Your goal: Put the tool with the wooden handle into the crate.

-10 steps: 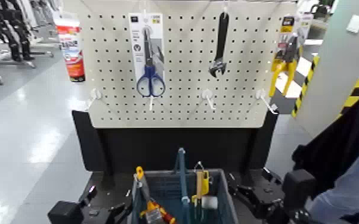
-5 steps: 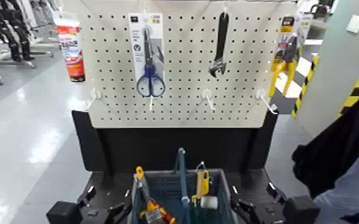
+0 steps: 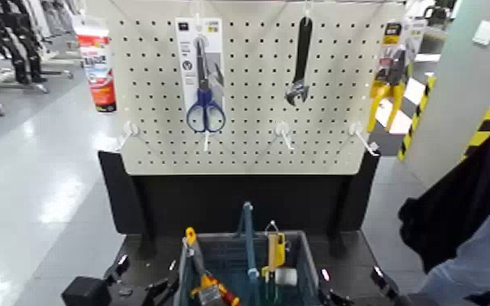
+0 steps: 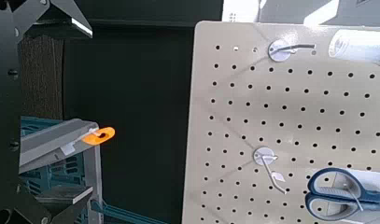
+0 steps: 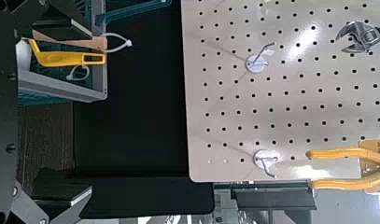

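Head view: wooden-handled tool (image 3: 272,249) in latticed crate (image 3: 307,259), left gripper (image 3: 148,263), right gripper (image 3: 351,274) alongside, fingers (image 5: 64,199) spread.

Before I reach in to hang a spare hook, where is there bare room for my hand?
The pegboard is bare between the scissors and the adjustable wrench. The black panel below is clear too. It is crowded inside the crate, both sides of its handle.
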